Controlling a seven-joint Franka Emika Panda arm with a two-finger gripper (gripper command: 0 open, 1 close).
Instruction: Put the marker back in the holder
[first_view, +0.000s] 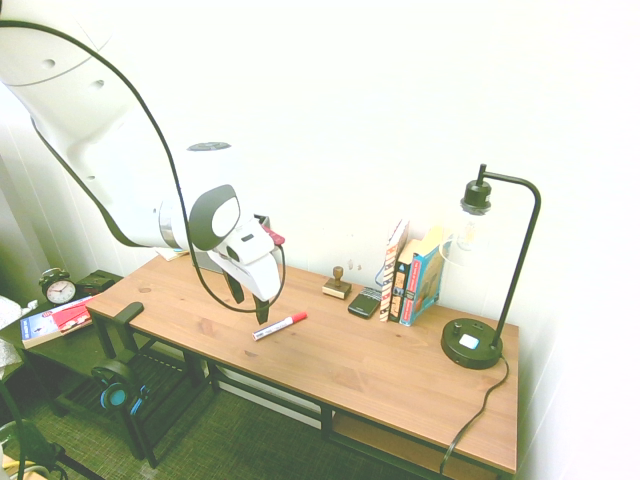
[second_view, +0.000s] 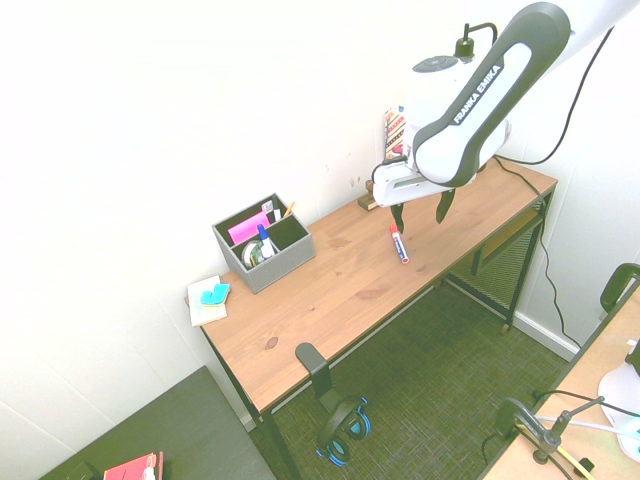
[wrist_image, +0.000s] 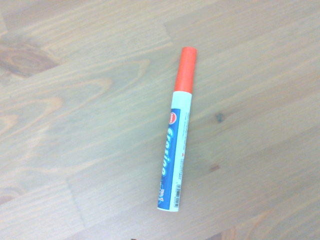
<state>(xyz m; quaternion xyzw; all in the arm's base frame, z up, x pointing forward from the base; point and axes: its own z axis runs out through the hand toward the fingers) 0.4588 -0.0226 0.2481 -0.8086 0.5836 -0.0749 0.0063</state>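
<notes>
Your marker (first_view: 279, 326) lies flat on the bare wooden counter (first_view: 380, 380), red cap toward the back wall, well apart from the grey holder (second_view: 263, 245) at the far end. Your hand (first_view: 248, 299) hovers just above the marker with its fingers spread, gripping nothing. Behind it you have a wooden stamp (first_view: 337, 284), a row of books (first_view: 410, 272) and a black lamp (first_view: 480, 280). The wall is plain white, the floor dark carpet.

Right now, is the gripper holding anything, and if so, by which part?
Nothing is held. The gripper hangs open above the wooden desk, and the white-barrelled marker with the red cap lies flat on it.
</notes>
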